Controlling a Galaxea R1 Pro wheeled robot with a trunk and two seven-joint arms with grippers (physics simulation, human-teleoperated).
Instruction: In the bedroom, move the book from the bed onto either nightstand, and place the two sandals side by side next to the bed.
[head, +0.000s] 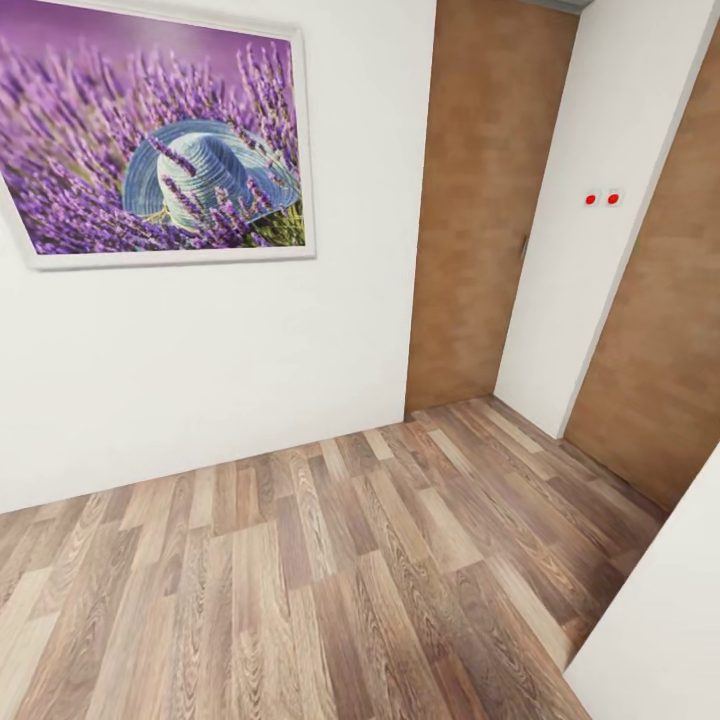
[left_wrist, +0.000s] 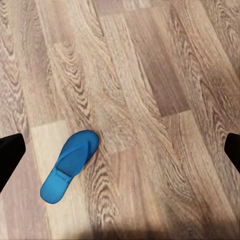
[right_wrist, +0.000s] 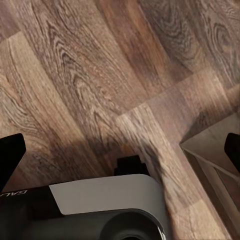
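One blue sandal (left_wrist: 71, 165) flat on the plank floor (left_wrist: 150, 75) under the left gripper (left_wrist: 120, 150), spread wide, empty; right gripper (right_wrist: 120, 150) likewise spread above the robot base (right_wrist: 105, 210). Risk: rolling off, losing track of the sandal

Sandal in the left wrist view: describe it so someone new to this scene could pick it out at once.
On the brown wood-plank floor seen from the left wrist camera, one sandal lies flat and alone on a paler plank. It is a bright blue slide with a wide front strap, the sole blue thing against the brown wood grain.
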